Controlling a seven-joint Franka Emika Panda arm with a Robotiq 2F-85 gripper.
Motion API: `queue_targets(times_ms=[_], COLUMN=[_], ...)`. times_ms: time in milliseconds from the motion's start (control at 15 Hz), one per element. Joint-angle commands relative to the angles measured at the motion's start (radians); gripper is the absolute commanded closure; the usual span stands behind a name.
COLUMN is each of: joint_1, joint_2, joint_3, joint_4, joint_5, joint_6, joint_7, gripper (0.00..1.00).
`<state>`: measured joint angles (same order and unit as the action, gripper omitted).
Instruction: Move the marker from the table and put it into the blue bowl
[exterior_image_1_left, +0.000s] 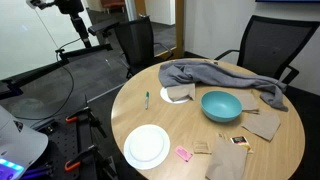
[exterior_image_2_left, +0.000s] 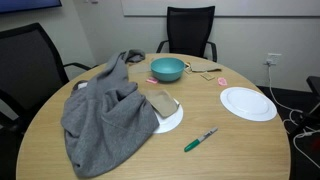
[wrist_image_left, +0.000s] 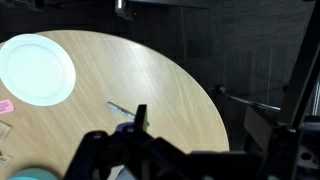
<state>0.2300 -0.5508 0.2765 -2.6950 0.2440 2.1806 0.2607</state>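
Observation:
The green marker (exterior_image_1_left: 147, 98) lies on the round wood-coloured table (exterior_image_1_left: 130, 115) near its edge, apart from the other items. It also shows in an exterior view (exterior_image_2_left: 200, 139) and in the wrist view (wrist_image_left: 123, 107). The blue bowl (exterior_image_1_left: 221, 105) stands empty near the grey cloth; it shows in an exterior view (exterior_image_2_left: 167, 69) and as a sliver in the wrist view (wrist_image_left: 35, 174). My gripper (wrist_image_left: 200, 125) is open and empty, high above the floor beside the table's edge, far from the marker. In an exterior view the arm (exterior_image_1_left: 78, 18) hangs up off the table.
A white plate (exterior_image_1_left: 147, 147) lies near the marker, also in the wrist view (wrist_image_left: 37, 68). A grey cloth (exterior_image_2_left: 105, 115) covers part of the table. Small cards and a pink item (exterior_image_1_left: 184, 153) lie near the bowl. Office chairs (exterior_image_1_left: 133, 42) ring the table.

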Motion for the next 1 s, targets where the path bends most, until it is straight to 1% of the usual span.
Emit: queue_targets(times_ms=[0, 333, 533, 800, 933], joint_1=[0.007, 0.007, 0.002, -0.007, -0.008], joint_2=[0.001, 0.001, -0.009, 0.002, 0.01], joint_3=[-0.008, -0.008, -0.02, -0.052, -0.077], joint_4=[0.001, 0.001, -0.005, 0.001, -0.003], joint_5=[-0.005, -0.005, -0.034, -0.138, -0.189], joint_6=[-0.001, -0.001, 0.009, 0.016, 0.051], joint_7=[0.004, 0.004, -0.039, -0.169, -0.251], gripper=[0.0, 0.0, 0.0, 0.0, 0.0])
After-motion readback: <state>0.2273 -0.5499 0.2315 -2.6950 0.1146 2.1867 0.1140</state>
